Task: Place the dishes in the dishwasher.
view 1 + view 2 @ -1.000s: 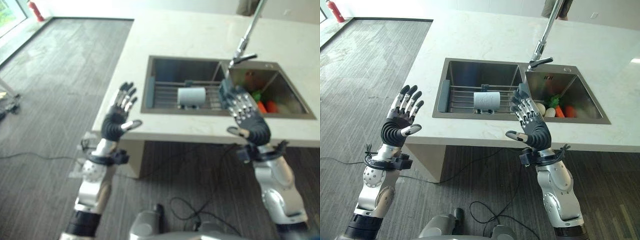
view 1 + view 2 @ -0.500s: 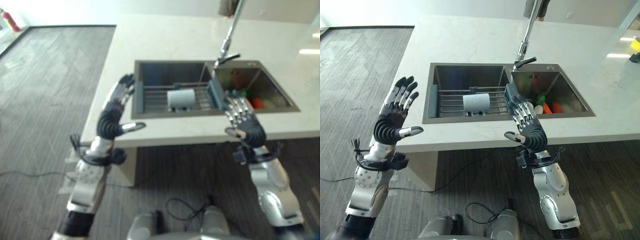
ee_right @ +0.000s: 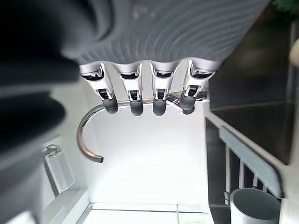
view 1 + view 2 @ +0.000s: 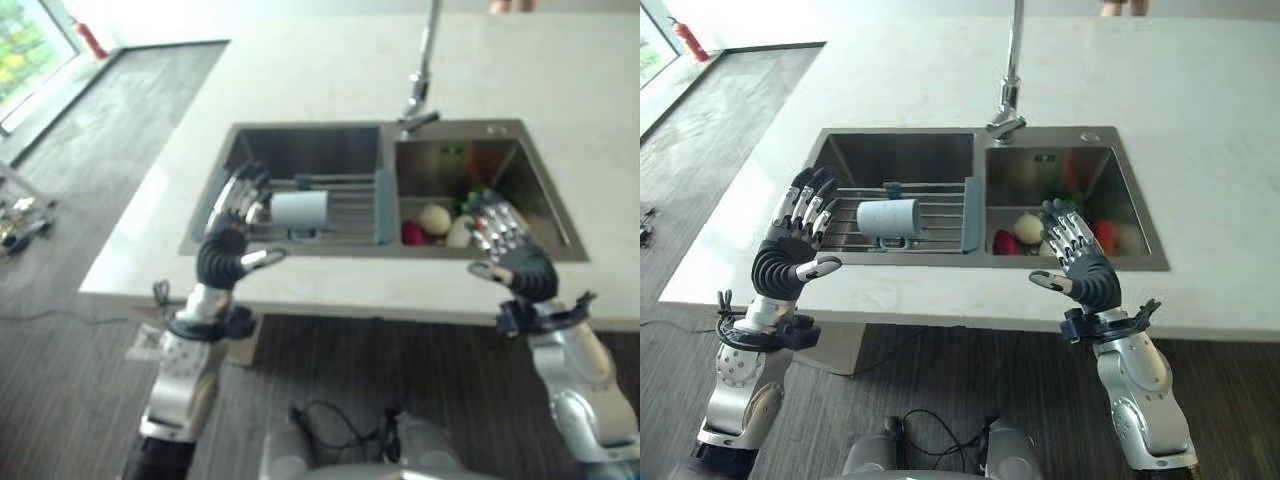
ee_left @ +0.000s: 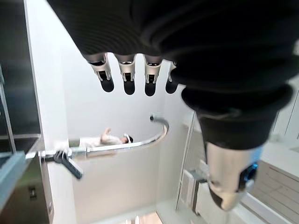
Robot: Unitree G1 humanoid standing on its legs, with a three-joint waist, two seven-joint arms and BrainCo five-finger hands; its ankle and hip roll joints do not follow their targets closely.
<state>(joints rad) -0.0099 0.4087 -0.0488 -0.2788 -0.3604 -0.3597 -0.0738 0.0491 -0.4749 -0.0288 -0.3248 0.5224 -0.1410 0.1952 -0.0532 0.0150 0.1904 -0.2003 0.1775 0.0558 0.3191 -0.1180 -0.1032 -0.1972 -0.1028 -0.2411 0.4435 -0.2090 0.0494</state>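
Right eye view: nothing is loaded yet, both hands raised empty before the sink (image 4: 895, 148).
The left hand (image 4: 790, 262) and right hand (image 4: 1086, 277) hold straight, spread fingers; the grey cup (image 4: 888, 217) lies on the rack (image 4: 940, 215) in the left basin, untouched.

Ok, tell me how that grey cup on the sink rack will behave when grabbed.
The cup lies on its side across the rack bars, so a nudge would probably roll it. It looks rigid and likely light. Its smooth wall may be slippery.
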